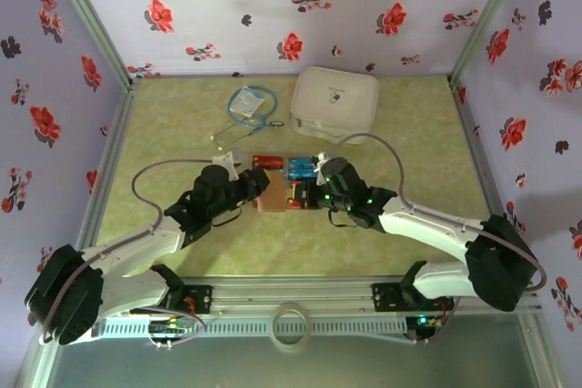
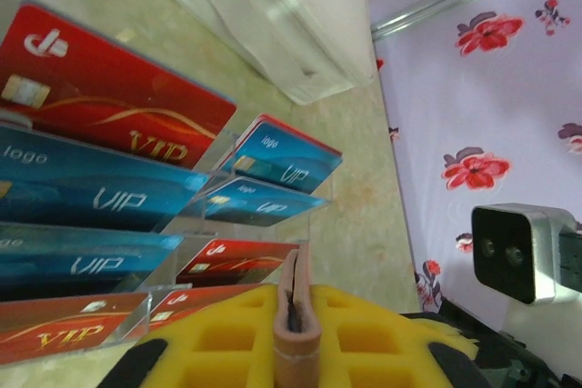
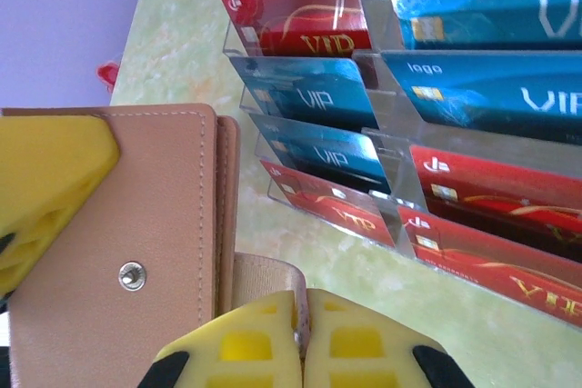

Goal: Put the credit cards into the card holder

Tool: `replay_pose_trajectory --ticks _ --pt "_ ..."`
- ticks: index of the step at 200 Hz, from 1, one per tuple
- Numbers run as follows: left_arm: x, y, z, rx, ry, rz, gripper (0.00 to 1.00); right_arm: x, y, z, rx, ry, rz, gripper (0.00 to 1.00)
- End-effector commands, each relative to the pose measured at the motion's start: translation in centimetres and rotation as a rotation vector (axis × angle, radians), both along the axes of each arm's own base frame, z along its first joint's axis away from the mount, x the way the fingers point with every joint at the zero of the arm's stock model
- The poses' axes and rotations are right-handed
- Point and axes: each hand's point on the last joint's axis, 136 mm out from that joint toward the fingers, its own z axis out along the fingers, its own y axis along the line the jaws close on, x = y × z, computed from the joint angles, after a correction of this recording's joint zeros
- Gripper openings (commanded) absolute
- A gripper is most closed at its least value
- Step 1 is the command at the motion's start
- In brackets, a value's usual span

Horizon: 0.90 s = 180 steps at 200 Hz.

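lavender wallpaper with red flowers is closing in three sides of a green marbled bench [image 1: 173, 134]. one white zip case [image 1: 334, 102] is lying at 1 o'clock, one blue stethoscope [image 1: 268, 97] is lying at 11 o'clock, and one tape ring [image 1: 291, 326] is sitting on the front rail at 6 o'clock. two clear stands [image 3: 386, 174] are standing side by side just toward 12 o'clock from the middle. they are carrying eight credit cards [image 3: 309, 93], four red and four blue, with four slanting in each stand. one tan card holder [image 3: 118, 252] is hanging folded shut in the air at the middle, over the 6 o'clock part of the left stand. the left hand [image 1: 257, 190] is clenching its edge from 9 o'clock, and the right hand [image 3: 302, 324] is clenching its tan tab from 3 o'clock.
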Motion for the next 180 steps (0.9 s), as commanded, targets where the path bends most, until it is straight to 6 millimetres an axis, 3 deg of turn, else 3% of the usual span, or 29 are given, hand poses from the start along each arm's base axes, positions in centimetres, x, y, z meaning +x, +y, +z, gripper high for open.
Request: replay_pose_trajectory --ticks 1,93,145,180 --pt "-0.1 -0.3 0.0 -0.020 -0.017 -0.010 0.00 -0.4 -0.1 0.8 0.077 0.006 -0.008 0.00" --pt "-0.5 0.0 -1.5 0.004 -0.009 -0.020 0.01 -0.9 0.0 0.6 0.117 0.038 -0.008 0.00" --pt "-0.6 0.1 -3.7 0.035 0.041 -0.015 0.40 -1.4 0.5 2.1 0.153 0.053 0.015 0.00" --pt "-0.9 0.3 -5.6 0.044 0.070 -0.011 0.51 -1.9 0.6 3.0 0.176 0.064 0.033 0.00"
